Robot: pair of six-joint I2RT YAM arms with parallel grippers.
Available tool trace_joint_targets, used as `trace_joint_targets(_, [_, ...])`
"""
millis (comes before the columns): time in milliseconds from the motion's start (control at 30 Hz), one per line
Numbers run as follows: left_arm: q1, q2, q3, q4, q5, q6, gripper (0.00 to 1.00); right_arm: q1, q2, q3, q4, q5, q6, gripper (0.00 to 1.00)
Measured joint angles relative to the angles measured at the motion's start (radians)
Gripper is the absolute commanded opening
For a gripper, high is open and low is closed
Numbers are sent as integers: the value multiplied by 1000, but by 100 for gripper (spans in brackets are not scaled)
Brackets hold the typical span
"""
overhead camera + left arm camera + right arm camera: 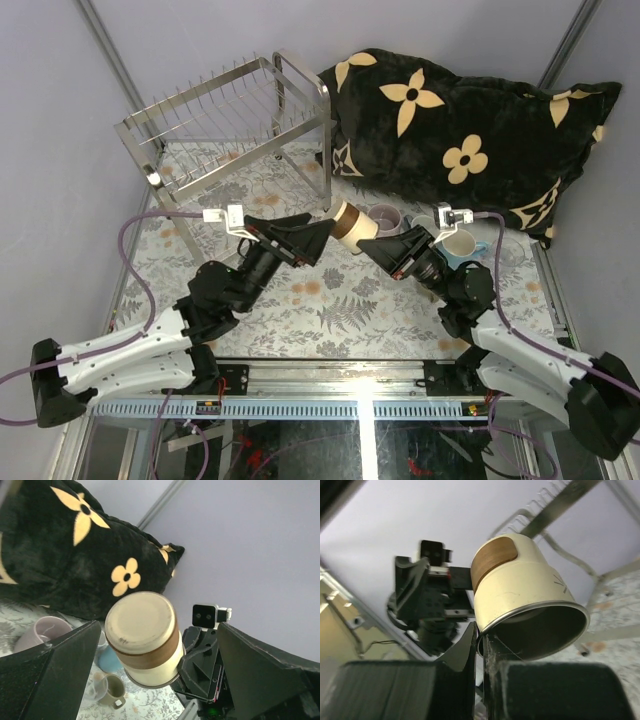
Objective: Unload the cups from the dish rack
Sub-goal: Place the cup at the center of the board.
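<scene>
**A:** Nearest the lens are the two arms, the left arm [150, 350] and the right arm [530, 355], both reaching out over the flowered table [330, 310]. What's biggest back there?

**B:** The black pillow [470, 130] with cream flowers, lying along the far right. To its left the dish rack [230, 115] stands upright in the table's far left corner.

**A:** And the cups?

**B:** The cream-and-brown cup [352, 225] is up in the air on its side, between the two claws and just in front of the rack. A lilac mug [384, 215] and a light blue mug [462, 243] stand on the table near the pillow's front edge.

**A:** Which claw has the cup?

**B:** The right claw [482, 642] is clamped on its rim. The left claw [157, 630] is spread wide, with its fingertips just short of the cup's base.
</scene>
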Motion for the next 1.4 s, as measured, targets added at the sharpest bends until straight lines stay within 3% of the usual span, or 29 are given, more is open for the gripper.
trace_joint_targets(133, [0, -74, -3, -91, -49, 11, 100, 0, -111, 35, -309, 19, -140, 0])
trace_joint_targets(367, [0, -184, -61, -241, -128, 7, 100, -1, -187, 245, -888, 115, -413, 0])
trace_joint_targets(600, [0, -217, -130, -343, -175, 5, 100, -1, 1, 507, -1335, 188, -631, 0])
trace_joint_targets(900, [0, -319, -214, -388, -224, 13, 100, 11, 348, 700, -1645, 235, -772, 0])
trace_joint_targets(1400, [0, -491, -305, -414, -292, 37, 100, 134, 692, 962, -1872, 378, -875, 0])
